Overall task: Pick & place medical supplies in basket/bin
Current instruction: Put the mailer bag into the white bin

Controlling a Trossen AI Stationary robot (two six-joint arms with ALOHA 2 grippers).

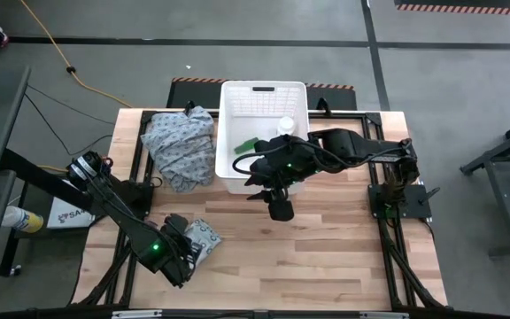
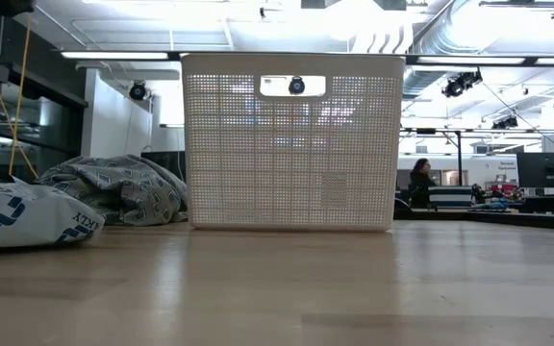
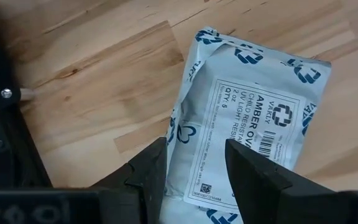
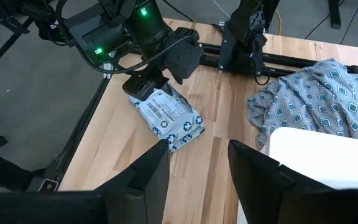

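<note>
Soft packet [image 3: 247, 118]: flat, pale, w/ blue cross logos and a printed barcode label, lying on the wooden table [image 1: 326, 257] near its front-left corner. Left gripper [image 3: 194, 165] sits over one end, fingers spread (not clamped). Right gripper [image 1: 280, 209] hovers just in front of the white perforated bin [image 1: 262, 111], fingers apart, empty. Green box [image 1: 246, 143] and white bottle [image 1: 285, 126] lie inside the bin.

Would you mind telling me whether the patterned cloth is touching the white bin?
Cannot tell. In the high view the cloth lies right beside the bin, edges meeting with no clear gap; the low view shows them overlapping, not actual contact.
</note>
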